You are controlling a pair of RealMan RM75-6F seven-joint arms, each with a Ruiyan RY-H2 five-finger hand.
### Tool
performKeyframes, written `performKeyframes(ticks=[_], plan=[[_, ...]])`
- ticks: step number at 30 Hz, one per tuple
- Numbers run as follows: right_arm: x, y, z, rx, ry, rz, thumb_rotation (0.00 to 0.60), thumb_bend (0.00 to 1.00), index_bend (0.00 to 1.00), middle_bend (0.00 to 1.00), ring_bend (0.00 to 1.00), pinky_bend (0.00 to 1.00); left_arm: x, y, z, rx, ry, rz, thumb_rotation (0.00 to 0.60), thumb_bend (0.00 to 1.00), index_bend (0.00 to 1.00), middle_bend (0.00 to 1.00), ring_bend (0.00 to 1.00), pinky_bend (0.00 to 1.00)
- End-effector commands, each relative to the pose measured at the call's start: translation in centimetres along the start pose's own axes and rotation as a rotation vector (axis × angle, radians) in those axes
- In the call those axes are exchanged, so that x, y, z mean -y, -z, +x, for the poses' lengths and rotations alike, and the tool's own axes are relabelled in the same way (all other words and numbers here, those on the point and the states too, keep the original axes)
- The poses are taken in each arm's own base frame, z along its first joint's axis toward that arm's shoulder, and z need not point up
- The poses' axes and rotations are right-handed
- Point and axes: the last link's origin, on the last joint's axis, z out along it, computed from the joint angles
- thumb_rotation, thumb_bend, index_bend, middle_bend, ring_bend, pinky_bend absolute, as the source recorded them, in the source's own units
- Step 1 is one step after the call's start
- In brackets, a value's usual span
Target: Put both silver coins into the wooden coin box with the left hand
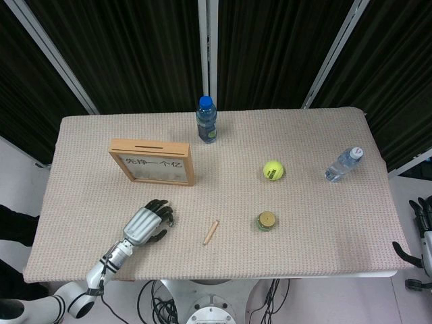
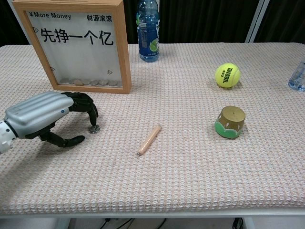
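Observation:
The wooden coin box [image 1: 154, 162] [image 2: 78, 45] stands upright at the back left, with several coins lying at the bottom behind its clear pane. One silver coin [image 2: 95, 128] lies on the woven table cover in front of the box. My left hand [image 1: 150, 223] [image 2: 52, 117] arches over it, fingertips [image 2: 92, 120] curved down onto the coin's left edge, and the thumb lies apart on the cover. In the head view the fingers hide the coin. My right hand [image 1: 422, 233] hangs beyond the table's right edge, fingers apart, holding nothing.
A wooden stick [image 1: 211, 232] [image 2: 149, 140] lies just right of the coin. Further right are a green cup with a gold lid [image 1: 267, 221] [image 2: 230, 122] and a tennis ball [image 1: 273, 170] [image 2: 227, 75]. A blue bottle [image 1: 207, 121] [image 2: 148, 31] stands behind the box; a clear bottle [image 1: 343, 164] stands far right.

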Motion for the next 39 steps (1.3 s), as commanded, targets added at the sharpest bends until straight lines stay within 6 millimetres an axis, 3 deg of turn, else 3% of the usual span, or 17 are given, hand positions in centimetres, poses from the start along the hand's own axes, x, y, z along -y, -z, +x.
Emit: performKeyframes(ticks=[1,25,39], plan=[[0.0,0.0,0.0,0.000,0.000,0.002,0.600,0.18,0.00,0.00,0.00,0.00,0.0,0.1,-0.3,0.006,-0.003,-0.003,0.600,0.33,0.37,0.22,0.10,0.18],[-0.2,-0.1,-0.1,0.005,0.001,-0.003,0.600,0.18,0.00,0.00,0.00,0.00,0.0,-0.3,-0.7,0.014,-0.013,0.004,0.600,0.33,0.39,0.21,0.09,0.17],[-0.9,0.2,-0.1,0.008,-0.008,-0.024,0.600,0.18,0.00,0.00,0.00,0.00,-0.3,-1.1,-1.2,0.007,0.003,-0.002,0.600,0.33,0.46,0.22,0.09,0.17]])
